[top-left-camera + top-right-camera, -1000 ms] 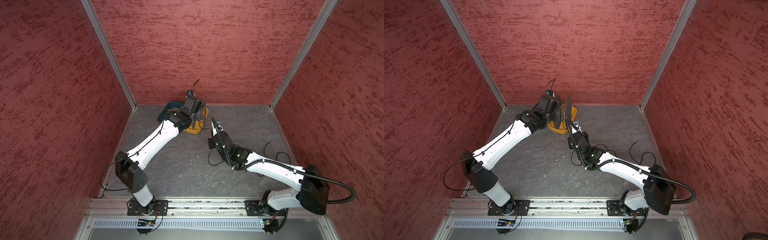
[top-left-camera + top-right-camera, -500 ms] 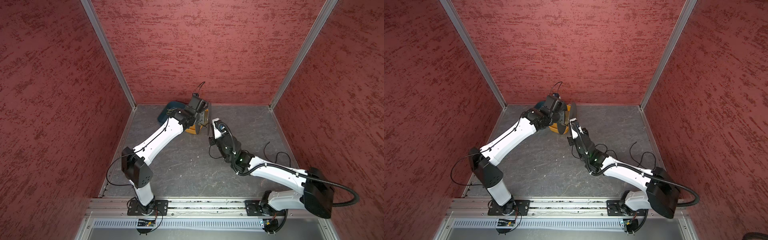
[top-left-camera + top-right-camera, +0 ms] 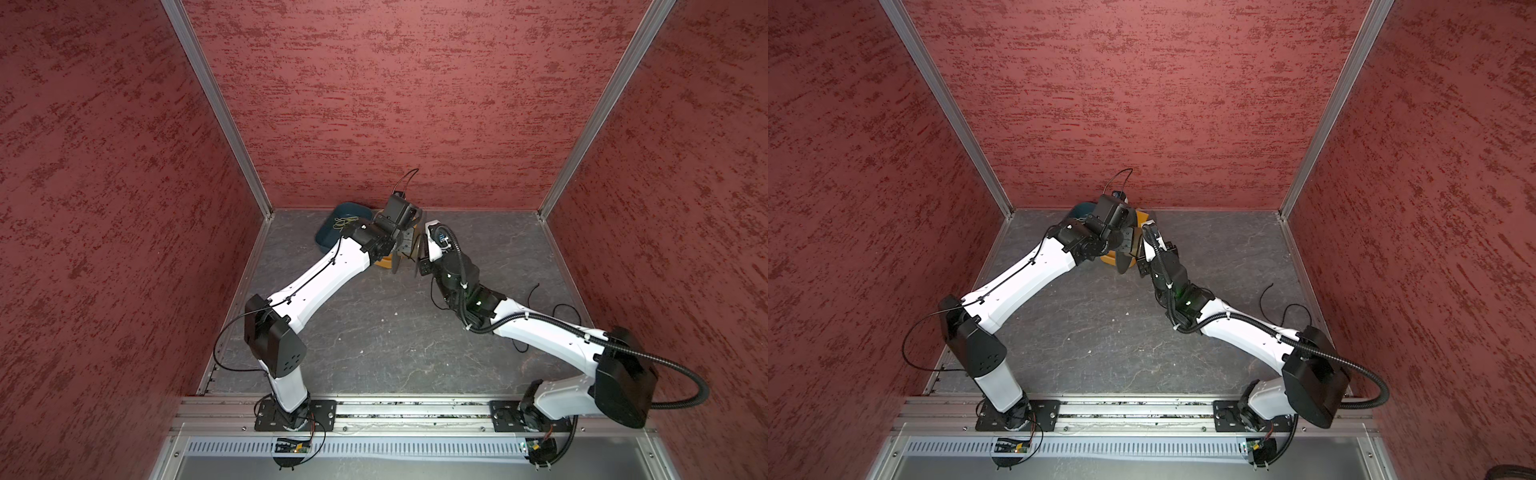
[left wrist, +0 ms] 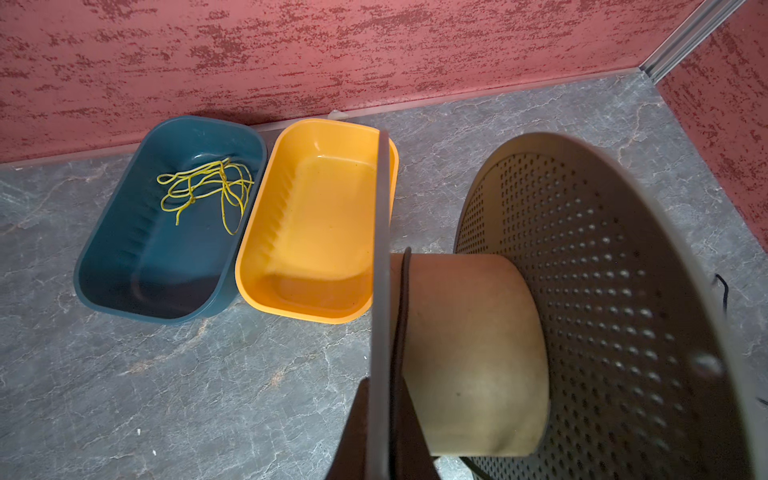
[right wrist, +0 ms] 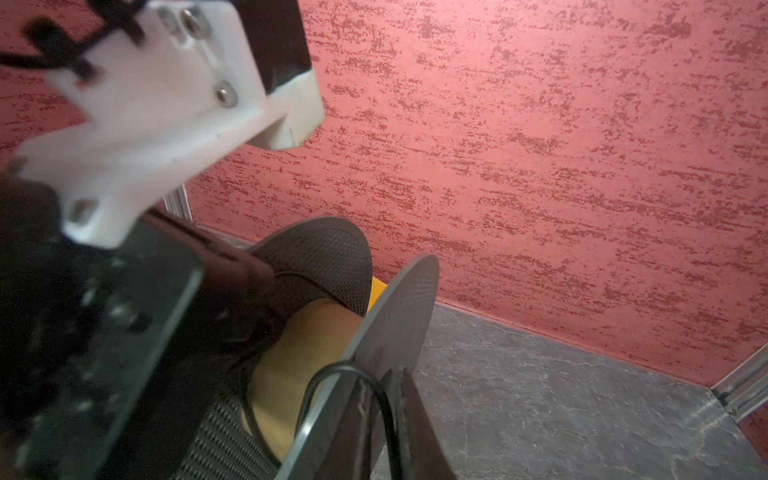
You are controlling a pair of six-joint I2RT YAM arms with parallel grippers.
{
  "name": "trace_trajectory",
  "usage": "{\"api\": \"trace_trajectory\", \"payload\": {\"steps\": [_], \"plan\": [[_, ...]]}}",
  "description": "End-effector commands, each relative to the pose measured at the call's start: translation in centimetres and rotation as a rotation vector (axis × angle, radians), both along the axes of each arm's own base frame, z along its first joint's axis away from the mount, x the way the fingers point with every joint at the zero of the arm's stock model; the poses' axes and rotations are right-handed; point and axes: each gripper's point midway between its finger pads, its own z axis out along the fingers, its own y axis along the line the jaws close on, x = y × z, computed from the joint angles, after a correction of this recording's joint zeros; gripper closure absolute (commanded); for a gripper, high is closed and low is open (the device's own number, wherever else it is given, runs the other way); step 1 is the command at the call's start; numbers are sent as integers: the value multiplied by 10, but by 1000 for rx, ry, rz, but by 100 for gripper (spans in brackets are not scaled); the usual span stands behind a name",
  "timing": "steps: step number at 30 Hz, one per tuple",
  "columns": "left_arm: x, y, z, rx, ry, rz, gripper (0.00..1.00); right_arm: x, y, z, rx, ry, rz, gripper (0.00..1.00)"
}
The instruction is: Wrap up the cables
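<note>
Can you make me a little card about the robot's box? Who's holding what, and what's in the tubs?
left claw: shut on the thin side disc of the spool
right claw: beside the spool's other disc, with the black cable running between its fingers; I can't tell if it's gripping
black cable: one strand lies over the spool's tan middle
blue tub: yellow-green strings inside
yellow tub: nothing seen inside; sits next to the blue tub by the back wall

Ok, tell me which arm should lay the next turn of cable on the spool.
Right. The cable runs between the fingers of the right gripper, while the left gripper is clamped on the spool flange, so it should likely just hold.
</note>
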Motion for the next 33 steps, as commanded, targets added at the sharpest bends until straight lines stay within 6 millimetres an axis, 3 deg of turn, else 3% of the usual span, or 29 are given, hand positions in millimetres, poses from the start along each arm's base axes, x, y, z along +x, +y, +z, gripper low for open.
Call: {"api": "trace_trajectory", "payload": {"steps": [1,12,20,28,33], "plan": [[-8,14,24,27,-61,9,100,17,-20,23,47,-33,-61,84],[-23,18,34,49,-81,-63,100,36,-29,11,73,42,71,81],[-43,14,45,13,-61,-190,100,49,-30,-7,146,135,206,86],[-55,33,76,-153,-63,-211,100,67,-31,-58,212,279,301,87],[-54,44,101,-335,-85,-204,100,47,-20,-79,240,306,406,74]]}}
